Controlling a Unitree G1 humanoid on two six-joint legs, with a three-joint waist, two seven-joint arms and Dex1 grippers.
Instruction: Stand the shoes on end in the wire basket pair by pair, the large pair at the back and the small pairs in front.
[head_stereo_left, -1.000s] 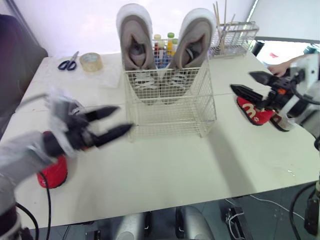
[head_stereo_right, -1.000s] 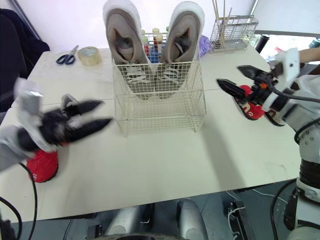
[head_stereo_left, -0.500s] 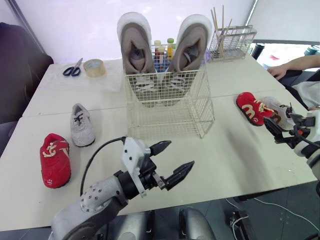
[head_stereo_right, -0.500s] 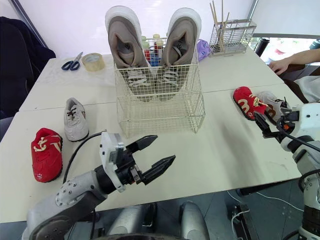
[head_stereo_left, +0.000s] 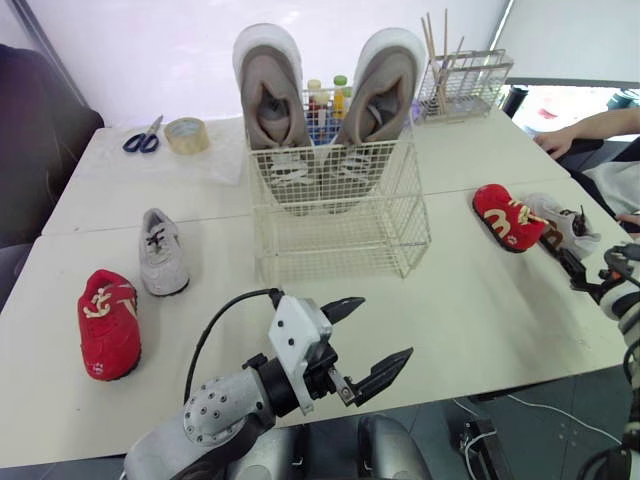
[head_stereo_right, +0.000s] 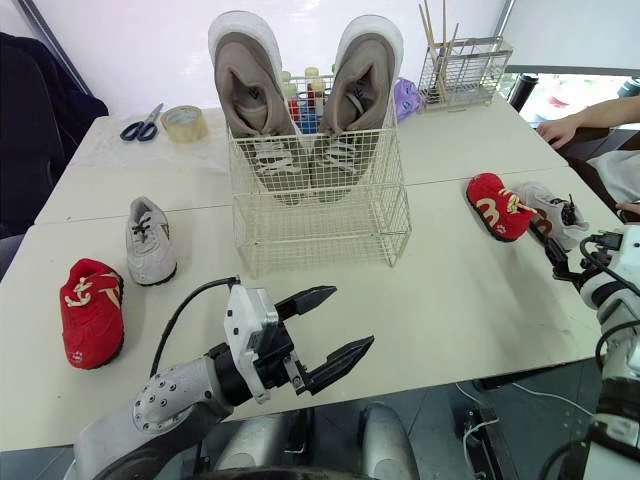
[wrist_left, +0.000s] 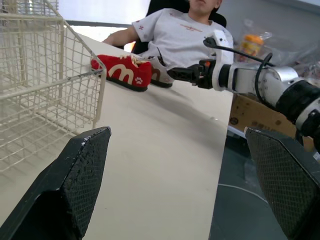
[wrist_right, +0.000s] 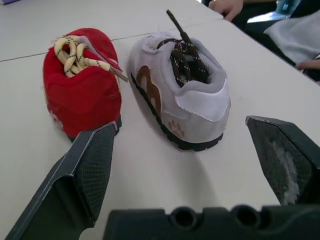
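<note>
A large grey pair of shoes (head_stereo_left: 330, 100) stands on end at the back of the wire basket (head_stereo_left: 345, 235). The basket's front part holds nothing. On the table's left lie a small red shoe (head_stereo_left: 108, 322) and a small grey shoe (head_stereo_left: 162, 264). On the right lie another small red shoe (head_stereo_left: 508, 217) and a small white-grey shoe (head_stereo_left: 562, 224). My left gripper (head_stereo_left: 385, 326) hovers open over the table's front edge, holding nothing. My right gripper (head_stereo_left: 572, 265) is open just in front of the right-hand shoes (wrist_right: 82, 92), apart from them.
Scissors (head_stereo_left: 140, 133) and a tape roll (head_stereo_left: 183, 134) lie at the back left. Bottles (head_stereo_left: 326, 98) stand behind the basket, with a wire rack of sticks (head_stereo_left: 465, 75) at the back right. A person (wrist_left: 185, 30) sits past the table's right end, one hand (head_stereo_left: 552, 140) on it.
My left arm swung from the left side, near the red shoe, to the front middle of the table. My right gripper dropped back from above the right red shoe toward the table's right front.
</note>
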